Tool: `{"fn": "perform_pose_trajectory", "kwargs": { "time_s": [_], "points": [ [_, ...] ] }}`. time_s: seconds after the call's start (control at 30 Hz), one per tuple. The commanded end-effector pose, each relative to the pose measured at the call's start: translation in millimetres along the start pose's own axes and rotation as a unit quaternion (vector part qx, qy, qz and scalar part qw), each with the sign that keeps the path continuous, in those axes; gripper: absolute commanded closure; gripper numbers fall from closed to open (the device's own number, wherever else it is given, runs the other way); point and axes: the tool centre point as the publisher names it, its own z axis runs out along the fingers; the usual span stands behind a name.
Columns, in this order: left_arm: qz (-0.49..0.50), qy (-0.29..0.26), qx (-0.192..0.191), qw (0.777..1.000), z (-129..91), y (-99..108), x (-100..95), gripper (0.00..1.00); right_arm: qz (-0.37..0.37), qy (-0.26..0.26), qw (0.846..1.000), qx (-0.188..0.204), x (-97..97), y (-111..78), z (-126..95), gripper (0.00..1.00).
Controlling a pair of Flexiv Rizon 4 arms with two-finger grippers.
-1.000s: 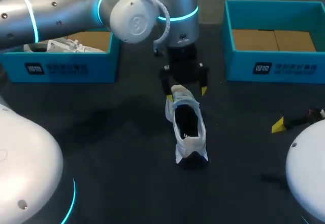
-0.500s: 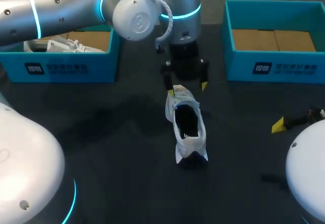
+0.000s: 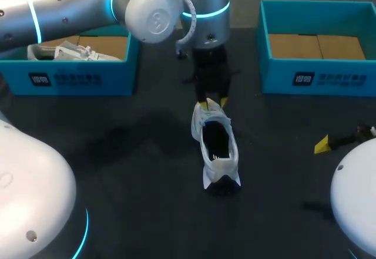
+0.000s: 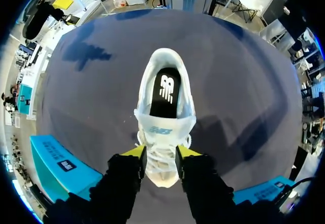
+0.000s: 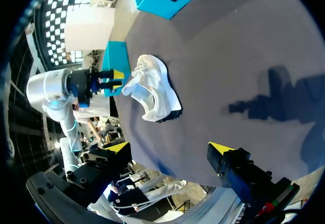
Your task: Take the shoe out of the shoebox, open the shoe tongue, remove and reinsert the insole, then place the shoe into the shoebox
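A white shoe point(image 3: 215, 144) lies on the dark table in the middle, toe pointing away, its black insole point(image 4: 165, 89) showing in the opening. My left gripper point(image 3: 212, 102) comes down on the toe end; in the left wrist view its yellow-tipped fingers point(image 4: 136, 152) press the two sides of the toe point(image 4: 161, 158), so the left gripper point(image 4: 160, 153) is shut on the shoe. My right gripper point(image 5: 168, 148) hangs open and empty near the table's right edge, well apart from the shoe point(image 5: 155, 89).
A teal shoebox point(image 3: 76, 78) at the back left holds a second white shoe point(image 3: 59, 52). Another teal shoebox point(image 3: 317, 77) at the back right shows only its cardboard floor. Bare dark tabletop surrounds the shoe.
The left gripper's fingers, spread wide beside the shoe's toe a second ago, have drawn together onto it. The shoe and the right arm have not moved.
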Motion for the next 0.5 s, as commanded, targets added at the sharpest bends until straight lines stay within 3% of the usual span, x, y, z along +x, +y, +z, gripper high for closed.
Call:
{"fn": "perform_pose_trajectory", "kwargs": {
  "time_s": [0.03,0.5],
  "points": [
    [0.0,-0.003,0.001,1.0,3.3,-2.8,1.6,0.66,0.001,-0.002,1.0,-0.001,0.7,-1.4,0.2,0.0],
    [-0.004,-0.003,0.028,1.0,22.4,-20.4,4.5,0.65,0.001,-0.002,1.0,-0.001,0.7,-1.4,0.2,0.0]
  ]
}}
